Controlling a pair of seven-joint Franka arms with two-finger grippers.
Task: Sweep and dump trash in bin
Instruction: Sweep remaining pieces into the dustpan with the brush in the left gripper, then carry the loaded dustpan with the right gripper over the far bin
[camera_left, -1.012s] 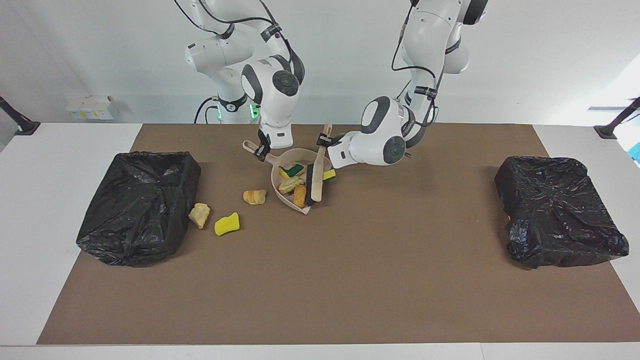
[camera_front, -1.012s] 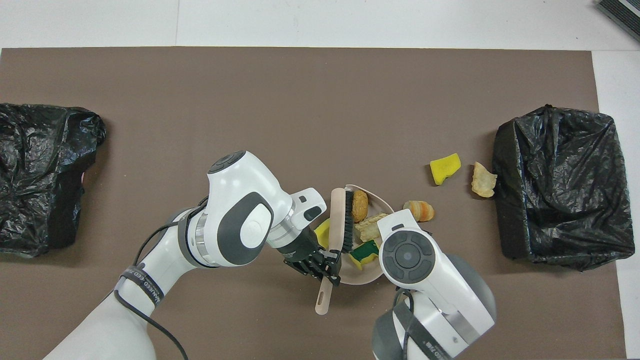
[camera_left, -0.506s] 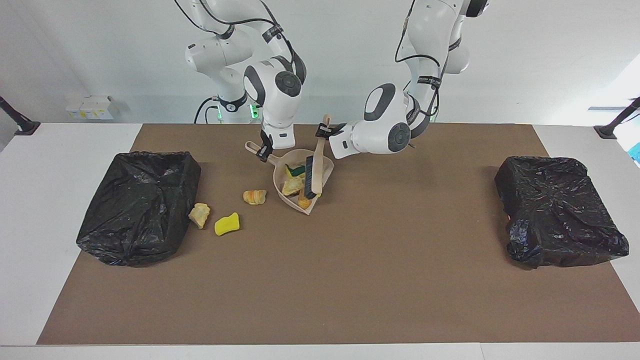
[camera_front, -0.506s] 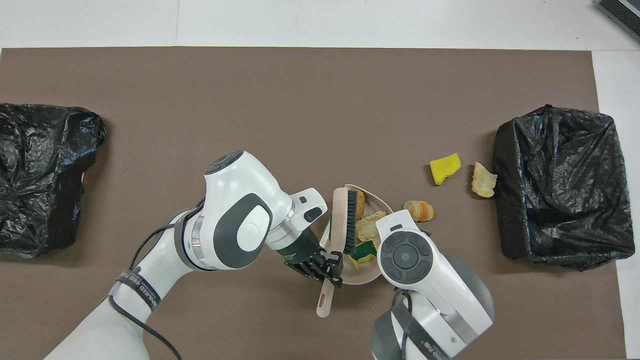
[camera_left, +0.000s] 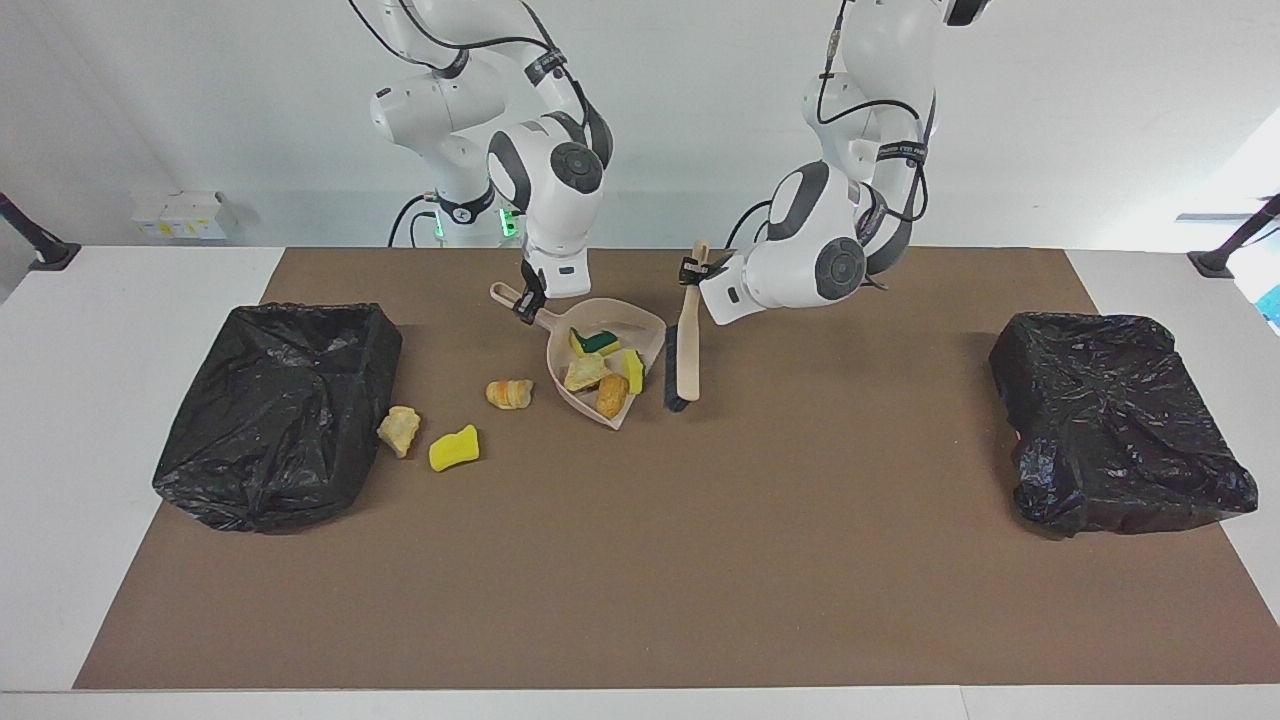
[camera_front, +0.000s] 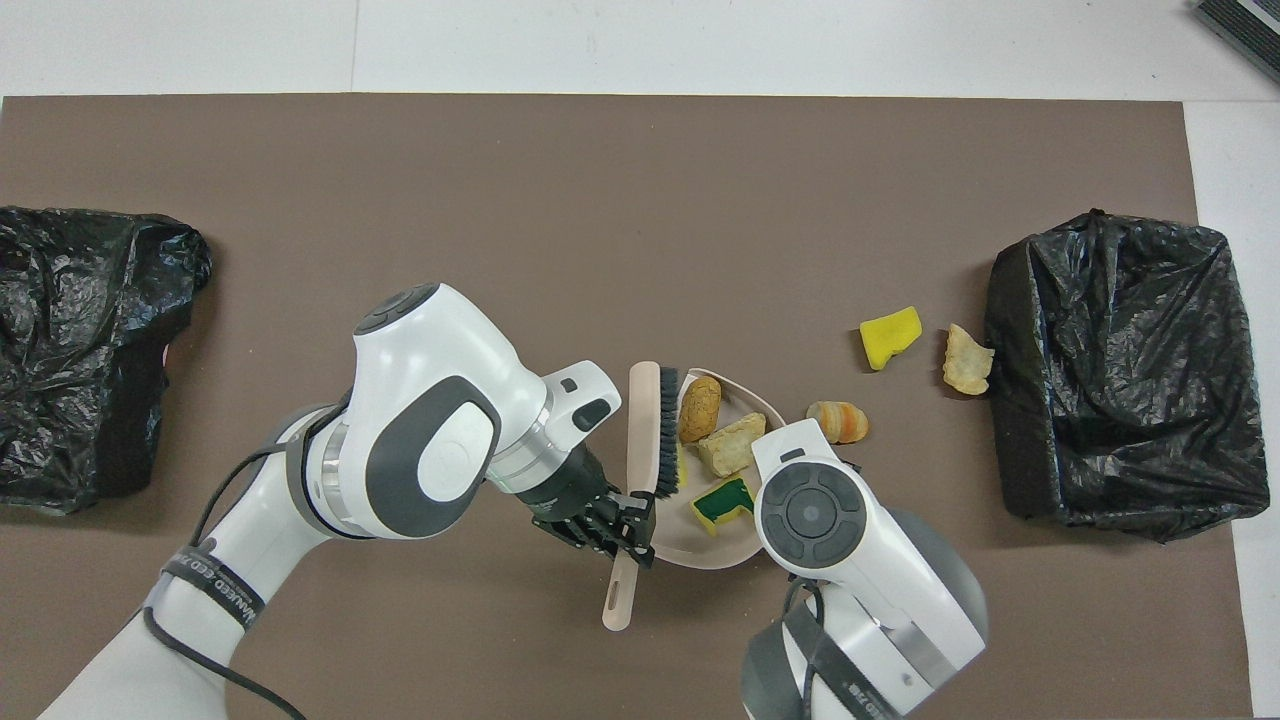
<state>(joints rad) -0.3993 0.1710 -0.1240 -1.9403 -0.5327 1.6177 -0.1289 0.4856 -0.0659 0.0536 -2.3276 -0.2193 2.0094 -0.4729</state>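
Trash (4 pcs) is held in dustpan, gripped by right end effector; 3 pcs lie toward bin, nearer right arm; brush is clamped by left end effector.

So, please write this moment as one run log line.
left gripper: holds beige brush | right gripper: holds beige dustpan | dustpan: four scraps | mat: three scraps

High facing view, steep overhead view — same table.
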